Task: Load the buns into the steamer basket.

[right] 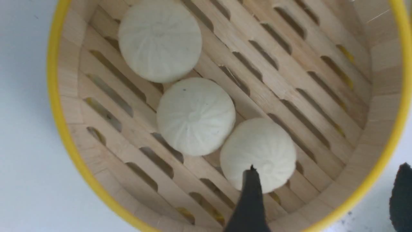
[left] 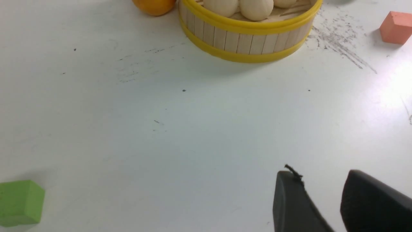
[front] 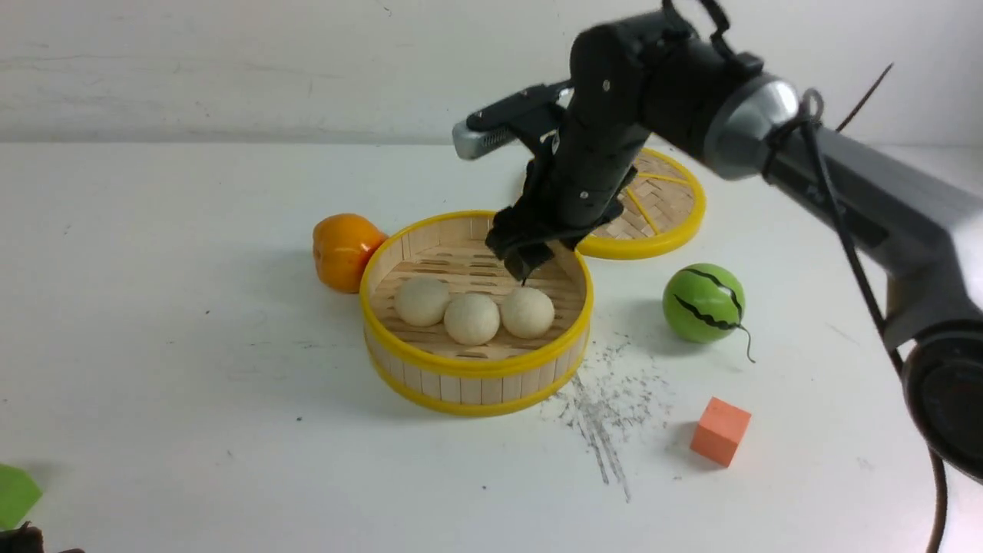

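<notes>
While all three buns (front: 471,319) lie inside the steamer basket (front: 476,370), they form a slightly bent row toward its near wall, each touching its neighbour, on the slotted slat floor. Nothing else is in the basket. It stands on the white desk (front: 153,346) with an orange fruit (front: 343,250) just beside its left wall. The flat woven lid (front: 664,211) lies behind it to the right, partly hidden by the right arm.

The right fingers (front: 526,265) hang over the basket's right half, spread wide and grasping nothing. One tip is just above the right-hand bun (front: 527,312), and whether it touches cannot be told. In the right wrist view that finger (right: 251,199) overlaps the bun's edge, while the other finger shows outside the yellow rim, so the basket wall stands between the two.

The left fingers (left: 291,203) are well apart from the basket, over bare desk, parted with nothing between them.

Only the right wrist view shows the faint pleats on the buns and the floor slots clearly. Only the front view takes in the lid and the green watermelon ball (front: 704,302), right of the basket. The left wrist view shows a green block (left: 21,203) cut off at the edge, as in the front view. It also shows the orange cube (left: 396,27) and the dark scuff marks (left: 338,45) near the basket's outer wall.
</notes>
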